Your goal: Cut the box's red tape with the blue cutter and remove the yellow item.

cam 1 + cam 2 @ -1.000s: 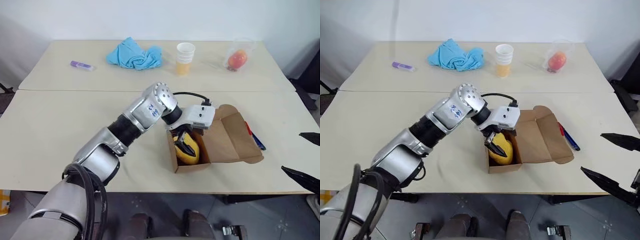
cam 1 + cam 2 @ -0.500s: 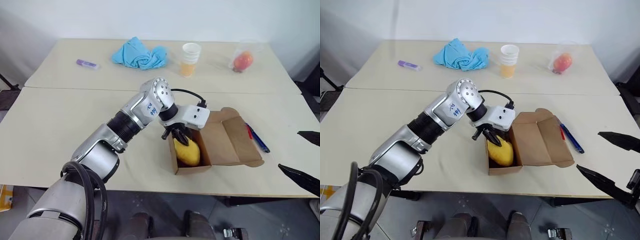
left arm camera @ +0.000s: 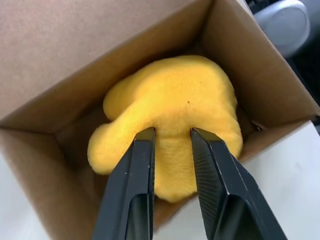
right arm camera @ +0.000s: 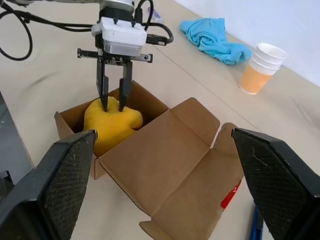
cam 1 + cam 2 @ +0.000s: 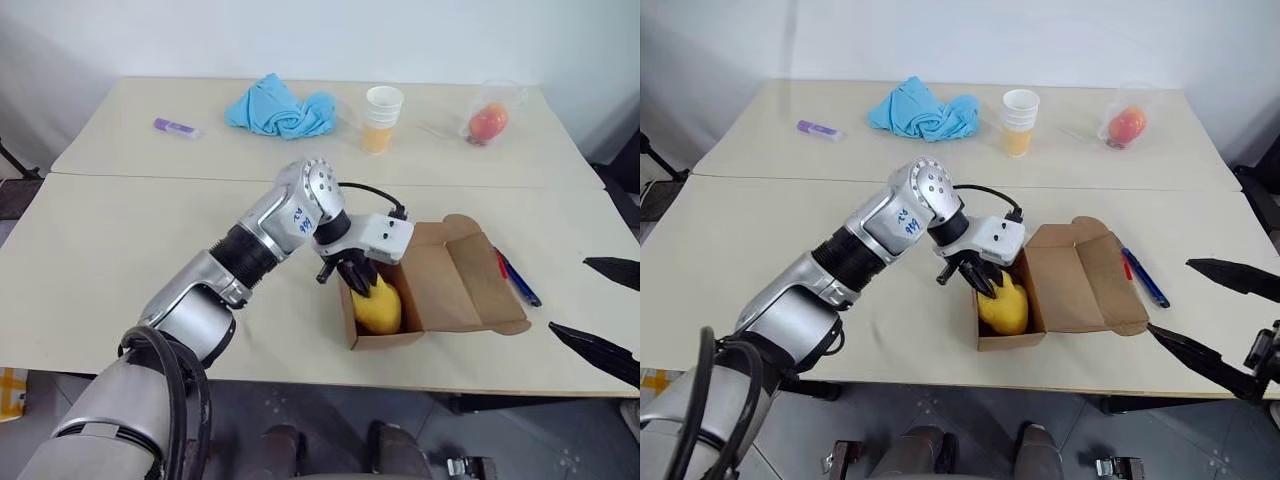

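Box: opened, flaps spread, at 3 o'clock of desk centre. Yellow item: lodged in box's 9 o'clock end, a fold pinched between narrowed fingers of left end effector. Right end effector: spread wide, nothing held. Blue cutter: laid aside at box's 3 o'clock. Step judged: removal under way; a lift clear of the box walls is called for next.

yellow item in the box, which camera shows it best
The left wrist view: the yellow item appears close up inside the box, with the left gripper pinching a fold of it. The right wrist view shows it from the side, smaller. The two eye views show it partly hidden behind the gripper.
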`<action>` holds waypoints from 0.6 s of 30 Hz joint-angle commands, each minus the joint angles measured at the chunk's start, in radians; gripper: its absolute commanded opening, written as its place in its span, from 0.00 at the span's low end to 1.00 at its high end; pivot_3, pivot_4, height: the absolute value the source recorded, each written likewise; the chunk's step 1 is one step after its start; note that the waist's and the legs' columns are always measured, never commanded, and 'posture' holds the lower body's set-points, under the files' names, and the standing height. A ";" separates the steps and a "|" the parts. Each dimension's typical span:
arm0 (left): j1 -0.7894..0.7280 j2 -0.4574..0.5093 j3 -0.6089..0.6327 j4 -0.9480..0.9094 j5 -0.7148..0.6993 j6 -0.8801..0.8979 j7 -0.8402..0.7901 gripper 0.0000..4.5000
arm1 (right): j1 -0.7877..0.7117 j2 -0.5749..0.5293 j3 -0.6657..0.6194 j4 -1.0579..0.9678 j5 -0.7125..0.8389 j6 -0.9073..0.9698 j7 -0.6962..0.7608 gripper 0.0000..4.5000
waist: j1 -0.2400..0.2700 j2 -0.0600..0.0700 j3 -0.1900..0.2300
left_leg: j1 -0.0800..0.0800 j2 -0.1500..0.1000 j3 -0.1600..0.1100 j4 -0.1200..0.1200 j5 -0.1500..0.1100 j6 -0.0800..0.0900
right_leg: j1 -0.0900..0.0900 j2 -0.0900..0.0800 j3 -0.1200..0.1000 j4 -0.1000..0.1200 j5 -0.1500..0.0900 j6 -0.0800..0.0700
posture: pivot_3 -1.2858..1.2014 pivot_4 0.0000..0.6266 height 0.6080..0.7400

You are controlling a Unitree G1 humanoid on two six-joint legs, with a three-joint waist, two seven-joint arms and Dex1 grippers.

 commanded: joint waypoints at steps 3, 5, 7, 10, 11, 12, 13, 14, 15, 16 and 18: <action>-0.002 -0.027 0.017 0.000 0.018 -0.020 0.047 0.64 | -0.004 0.005 -0.002 0.000 -0.007 -0.020 -0.003 1.00 | 0.000 0.000 0.000 | 0.000 0.000 0.000 0.000 0.000 0.000 | 0.000 0.000 0.000 0.000 0.000 0.000 | 0.52 0.24 1.00; -0.007 -0.015 -0.006 -0.006 0.024 -0.019 0.004 0.77 | -0.008 0.004 0.002 0.000 -0.008 -0.021 -0.006 1.00 | -0.001 0.000 0.000 | 0.000 0.000 0.000 0.000 0.000 0.000 | 0.000 0.000 0.000 0.000 0.000 0.000 | 0.52 0.24 1.00; -0.009 -0.014 -0.029 -0.008 0.034 -0.010 -0.026 0.77 | -0.014 0.002 0.009 0.004 -0.008 -0.020 -0.009 1.00 | -0.001 0.000 0.000 | 0.000 0.000 0.000 0.000 0.000 0.000 | 0.000 0.000 0.000 0.000 0.000 0.000 | 0.52 0.24 1.00; 0.005 -0.025 -0.044 -0.019 0.036 0.015 -0.048 0.77 | -0.023 0.000 0.019 0.005 -0.005 -0.018 -0.014 1.00 | -0.001 0.000 0.000 | 0.000 0.000 0.000 0.000 0.000 0.000 | 0.000 0.000 0.000 0.000 0.000 0.000 | 0.52 0.24 1.00; 0.008 -0.029 -0.049 -0.021 0.037 0.023 -0.052 0.77 | -0.031 0.001 0.023 0.005 0.002 -0.014 -0.023 1.00 | -0.001 0.000 0.000 | 0.000 0.000 0.000 0.000 0.000 0.000 | 0.000 0.000 0.000 0.000 0.000 0.000 | 0.52 0.24 1.00; 0.011 -0.032 -0.055 -0.018 0.039 0.027 -0.057 0.77 | -0.037 0.000 0.026 0.007 0.006 -0.011 -0.028 1.00 | -0.001 0.000 0.000 | 0.000 0.000 0.000 0.000 0.000 0.000 | 0.000 0.000 0.000 0.000 0.000 0.000 | 0.52 0.24 1.00; 0.014 -0.039 -0.059 -0.010 0.037 0.035 -0.061 0.77 | -0.042 -0.001 0.030 0.008 0.006 -0.010 -0.031 1.00 | -0.001 0.000 0.000 | 0.000 0.000 0.000 0.000 0.000 0.000 | 0.000 0.000 0.000 0.000 0.000 0.000 | 0.52 0.24 1.00; 0.018 -0.045 -0.064 0.003 0.038 0.040 -0.063 0.73 | -0.045 -0.002 0.035 0.009 0.003 -0.010 -0.032 1.00 | -0.001 0.000 0.000 | 0.000 0.000 0.000 0.000 0.000 0.000 | 0.000 0.000 0.000 0.000 0.000 0.000 | 0.52 0.24 1.00; 0.021 -0.050 -0.068 0.019 0.043 0.034 -0.060 0.68 | -0.047 -0.002 0.041 0.009 -0.002 -0.013 -0.030 1.00 | 0.000 0.000 0.000 | 0.000 0.000 0.000 0.000 0.000 0.000 | 0.000 0.000 0.000 0.000 0.000 0.000 | 0.52 0.24 1.00; 0.024 -0.058 -0.070 0.036 0.048 0.030 -0.053 0.65 | -0.049 -0.001 0.046 0.010 -0.005 -0.014 -0.030 1.00 | 0.000 0.000 0.000 | 0.000 0.000 0.000 0.000 0.000 0.000 | 0.000 0.000 0.000 0.000 0.000 0.000 | 0.52 0.24 1.00; 0.023 -0.073 -0.060 0.071 0.054 0.016 -0.025 0.53 | -0.055 -0.002 0.056 0.011 -0.009 -0.018 -0.032 1.00 | -0.001 0.000 0.000 | 0.000 0.000 0.000 0.000 0.000 0.000 | 0.000 0.000 0.000 0.000 0.000 0.000 | 0.52 0.24 1.00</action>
